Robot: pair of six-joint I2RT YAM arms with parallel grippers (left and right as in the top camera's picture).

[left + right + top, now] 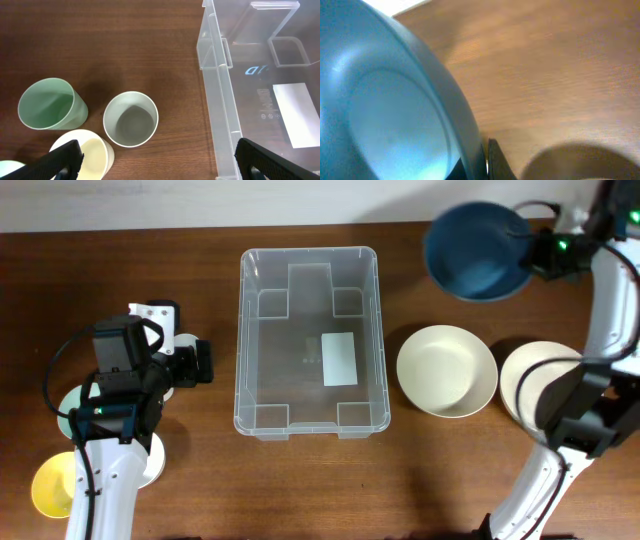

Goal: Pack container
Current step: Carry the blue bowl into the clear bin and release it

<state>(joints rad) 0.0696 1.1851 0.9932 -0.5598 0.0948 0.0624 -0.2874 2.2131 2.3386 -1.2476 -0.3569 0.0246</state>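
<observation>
Currently our right end effector (pixel 482 161) grips the blue bowl (pixel 475 255) by its rim, aloft right of the empty container (pixel 240 340) at the middle of the surface (pixel 300 490), our left end effector (pixel 200 363) hangs released, and we judge so thin a pinch could let it slip or strike the wall

One bin (pixel 308 251). Three bowls: a blue bowl (pixel 475 255), a cream bowl (pixel 447 370) and a second cream bowl (pixel 520 375). At least five cups show, among them a green cup (pixel 47 102), a white cup (pixel 131 119) and a yellow cup (pixel 95 150). A sliver at the left wrist view's edge may be another.
</observation>
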